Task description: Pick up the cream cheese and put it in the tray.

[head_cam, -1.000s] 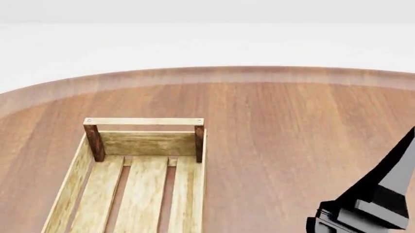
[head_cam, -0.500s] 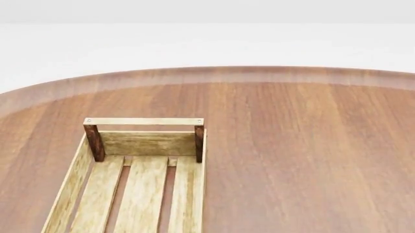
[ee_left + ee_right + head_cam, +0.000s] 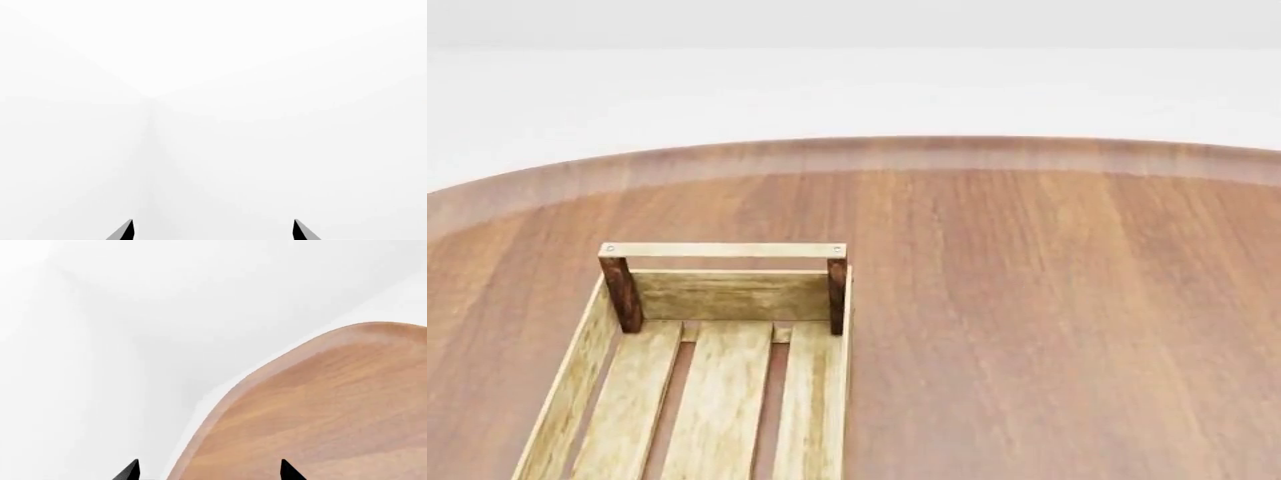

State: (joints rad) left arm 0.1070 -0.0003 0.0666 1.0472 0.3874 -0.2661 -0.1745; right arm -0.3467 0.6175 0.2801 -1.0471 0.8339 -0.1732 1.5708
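Round wooden table [image 3: 1028, 300] bears light slatted tray [image 3: 723, 250] with dark corner posts.

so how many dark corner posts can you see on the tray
2, both at the tray's far end: the left post and the right post. Its near end is cut off, so more may be hidden.

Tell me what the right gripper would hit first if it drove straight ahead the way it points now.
Probably the table edge: the right gripper, fingers apart and empty, points about at its rim, though depth is unclear.
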